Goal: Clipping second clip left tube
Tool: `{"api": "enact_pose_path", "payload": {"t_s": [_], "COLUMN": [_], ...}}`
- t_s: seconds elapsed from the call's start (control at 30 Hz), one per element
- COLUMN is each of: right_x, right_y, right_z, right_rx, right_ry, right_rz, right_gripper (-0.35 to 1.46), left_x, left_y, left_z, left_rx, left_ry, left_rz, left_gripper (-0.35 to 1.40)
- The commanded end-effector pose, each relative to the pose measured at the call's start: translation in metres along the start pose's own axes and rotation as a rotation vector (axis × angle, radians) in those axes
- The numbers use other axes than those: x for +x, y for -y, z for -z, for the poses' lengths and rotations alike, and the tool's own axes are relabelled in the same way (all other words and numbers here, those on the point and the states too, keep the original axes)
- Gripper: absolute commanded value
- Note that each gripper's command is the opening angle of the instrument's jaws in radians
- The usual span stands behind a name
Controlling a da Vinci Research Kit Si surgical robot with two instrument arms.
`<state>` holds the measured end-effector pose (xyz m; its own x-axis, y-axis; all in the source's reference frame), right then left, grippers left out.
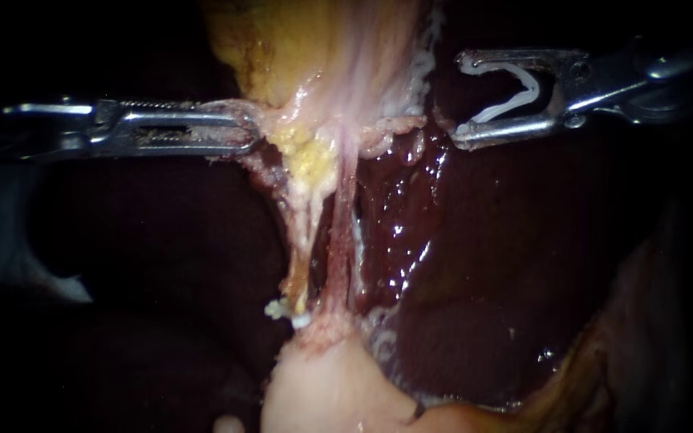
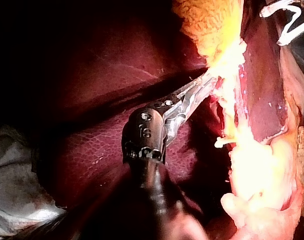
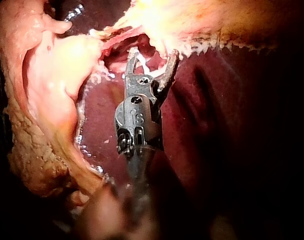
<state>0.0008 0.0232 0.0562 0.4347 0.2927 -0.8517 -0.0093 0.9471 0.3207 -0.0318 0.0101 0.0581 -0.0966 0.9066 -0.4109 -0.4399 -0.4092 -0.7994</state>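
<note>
Liver [image 1: 483, 265] occupies the field from 3 to 6 o'clock. Gallbladder [image 1: 298, 48] hangs at 12 o'clock. Left instrument [image 1: 246, 128] enters from 9 o'clock, jaws clamped on the gallbladder's lower margin. Right instrument [image 1: 460, 96] enters from 2 o'clock; its jaws stand wide apart, facing 9 o'clock, and hold a loaded clip [image 1: 515, 103], one white leg along each jaw. Left tube [image 1: 302, 248] runs from 12 to 6 o'clock at centre, with the redder right tube [image 1: 338, 240] just beside it toward 3 o'clock. A placed clip [image 1: 282, 310] sits near its 6 o'clock end. The left tube lies toward 8 o'clock from the jaws, its axis across their mouth; the right tube stands between, so the approach probably must clear it.
</note>
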Motion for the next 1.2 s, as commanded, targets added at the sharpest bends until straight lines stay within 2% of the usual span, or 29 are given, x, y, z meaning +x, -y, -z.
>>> {"api": "enact_pose_path", "payload": {"t_s": [0.03,0.13,0.27,0.47,0.57,0.77,0.9,1.03,1.2], "right_x": [0.0000,0.0000,0.0000,0.0000,0.0000,0.0000,0.0002,0.0011,0.0020], "right_y": [0.0000,0.0000,0.0000,0.0000,0.0000,0.0005,0.0022,0.0045,0.0074], "right_z": [0.0000,0.0000,0.0001,0.0001,0.0001,0.0000,-0.0006,-0.0024,-0.0057], "right_rx": [0.002,0.003,0.003,0.003,0.003,0.013,0.066,0.123,0.180], "right_ry": [-0.001,-0.001,-0.001,-0.001,-0.001,-0.006,-0.035,-0.052,-0.038], "right_rz": [0.000,0.000,0.000,0.000,0.000,0.003,-0.062,-0.119,-0.148], "right_gripper": [0.50,0.50,0.50,0.50,0.50,0.50,0.49,0.49,0.50], "left_x": [0.0000,0.0006,0.0021,0.0040,0.0044,0.0042,0.0042,0.0042,0.0042], "left_y": [0.0000,0.0001,0.0001,-0.0006,-0.0010,-0.0010,-0.0010,-0.0010,-0.0010], "left_z": [0.0003,0.0018,0.0048,0.0090,0.0097,0.0094,0.0094,0.0094,0.0094], "left_rx": [-0.001,-0.009,0.008,0.015,0.019,0.022,0.022,0.022,0.022], "left_ry": [0.001,0.006,0.003,-0.030,-0.035,-0.036,-0.036,-0.037,-0.037], "left_rz": [0.000,0.003,0.011,0.027,0.032,0.031,0.031,0.031,0.031], "left_gripper": [-0.35,-0.35,-0.35,-0.35,-0.35,-0.35,-0.35,-0.35,-0.35]}}
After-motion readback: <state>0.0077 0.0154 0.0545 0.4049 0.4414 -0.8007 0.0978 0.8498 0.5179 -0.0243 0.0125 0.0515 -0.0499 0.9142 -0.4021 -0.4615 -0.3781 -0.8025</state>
